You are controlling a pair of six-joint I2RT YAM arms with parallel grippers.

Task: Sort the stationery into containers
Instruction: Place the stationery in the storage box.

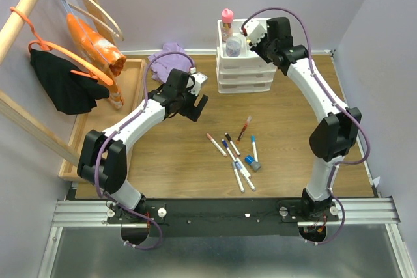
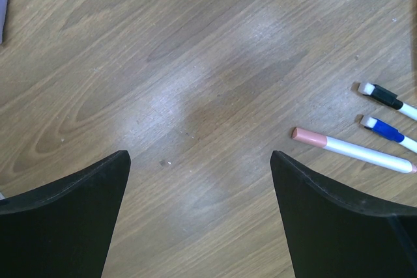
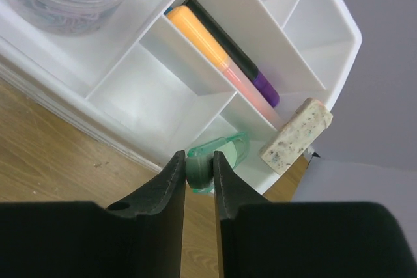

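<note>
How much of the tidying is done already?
Partly. An orange highlighter and a black-and-purple highlighter lie in the white tray. The right end effector is shut on a mint correction tape at the tray. Left to do: several thin markers on the table, where the left end effector hangs open.

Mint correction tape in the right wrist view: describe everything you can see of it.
The mint correction tape is chunky, translucent green plastic with a darker end. The right gripper is shut on that end, a finger on each side. It tilts down into an edge compartment of the white tray, beside a speckled block. Contact with the tray floor cannot be told.
</note>
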